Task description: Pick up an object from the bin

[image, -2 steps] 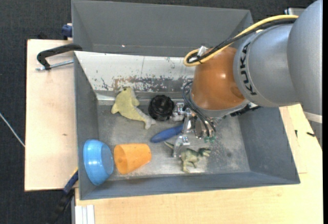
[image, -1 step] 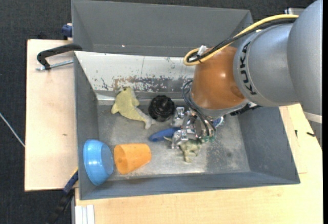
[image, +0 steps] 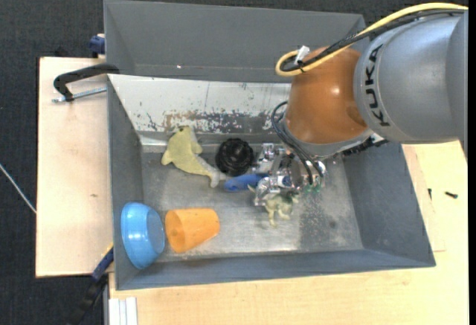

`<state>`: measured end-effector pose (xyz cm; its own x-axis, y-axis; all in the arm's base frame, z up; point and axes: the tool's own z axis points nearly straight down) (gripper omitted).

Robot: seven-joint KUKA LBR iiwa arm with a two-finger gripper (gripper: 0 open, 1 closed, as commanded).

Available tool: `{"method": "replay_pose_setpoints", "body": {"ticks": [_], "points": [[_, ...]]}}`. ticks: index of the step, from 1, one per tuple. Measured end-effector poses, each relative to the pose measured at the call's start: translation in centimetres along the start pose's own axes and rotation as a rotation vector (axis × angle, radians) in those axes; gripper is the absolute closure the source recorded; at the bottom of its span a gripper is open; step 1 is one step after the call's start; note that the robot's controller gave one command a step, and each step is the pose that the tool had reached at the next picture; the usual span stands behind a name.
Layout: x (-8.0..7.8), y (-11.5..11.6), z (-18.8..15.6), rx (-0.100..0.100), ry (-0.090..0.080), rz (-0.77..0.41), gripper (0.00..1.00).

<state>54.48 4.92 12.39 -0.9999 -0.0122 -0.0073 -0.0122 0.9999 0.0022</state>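
Where the grey metal bin [image: 223,48] meets its near-left corner, a blue bowl [image: 141,234] lies tipped on its side. An orange cup [image: 192,230] lies on its side just to the right of the bowl, its open mouth turned toward the bowl. Farther in and right of centre, a small pale green figure [image: 279,206] rests on the bin floor, directly at the near side of the gripper [image: 286,181]. The gripper is down at floor level above this figure; whether it is open, closed or touching the figure cannot be told from this angle. Just left of the gripper is a small blue piece [image: 242,183], and beyond that a black round object [image: 235,156] stands near the far wall. A pale yellow soft toy [image: 186,154] lies to the left of the black object, also near the far wall. The arm [image: 416,85] reaches in from the right, with its orange cover [image: 323,104] above the gripper and a yellow cable [image: 416,13] along its top.
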Motion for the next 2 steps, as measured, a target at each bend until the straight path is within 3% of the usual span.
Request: {"method": "replay_pose_setpoints", "body": {"ticks": [2], "points": [[-0.3,0.2,-4.7,0.0,0.001,0.0,1.0]]}}
